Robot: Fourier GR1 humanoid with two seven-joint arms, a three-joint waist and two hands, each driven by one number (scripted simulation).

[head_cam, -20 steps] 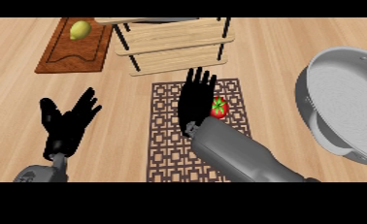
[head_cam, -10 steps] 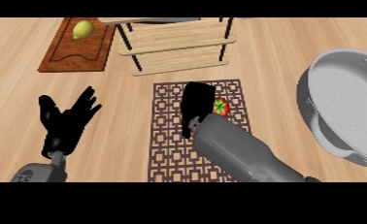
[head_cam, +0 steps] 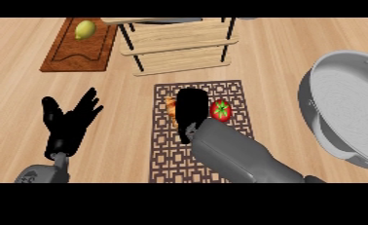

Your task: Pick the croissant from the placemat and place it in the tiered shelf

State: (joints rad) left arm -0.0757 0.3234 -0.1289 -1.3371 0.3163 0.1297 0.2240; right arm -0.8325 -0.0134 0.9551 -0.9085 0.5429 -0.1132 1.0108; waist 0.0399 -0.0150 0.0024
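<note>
The croissant (head_cam: 171, 108) lies on the brown lattice placemat (head_cam: 173, 158); only its orange left edge shows. My right hand (head_cam: 193, 106) hangs right over it, fingers curled down, covering most of it. I cannot tell whether the fingers touch it. The wooden tiered shelf (head_cam: 179, 44) stands beyond the placemat's far edge. My left hand (head_cam: 68, 121) rests open at the lower left, fingers up.
A red tomato (head_cam: 221, 110) sits on the placemat just right of my right hand. A brown cutting board (head_cam: 72, 56) with a yellow-green fruit (head_cam: 85, 28) lies at the far left. A large grey pan (head_cam: 338, 102) fills the right side.
My right hand has tipped forward and down over the croissant, its spread fingers drawn together. The left hand has barely moved.
</note>
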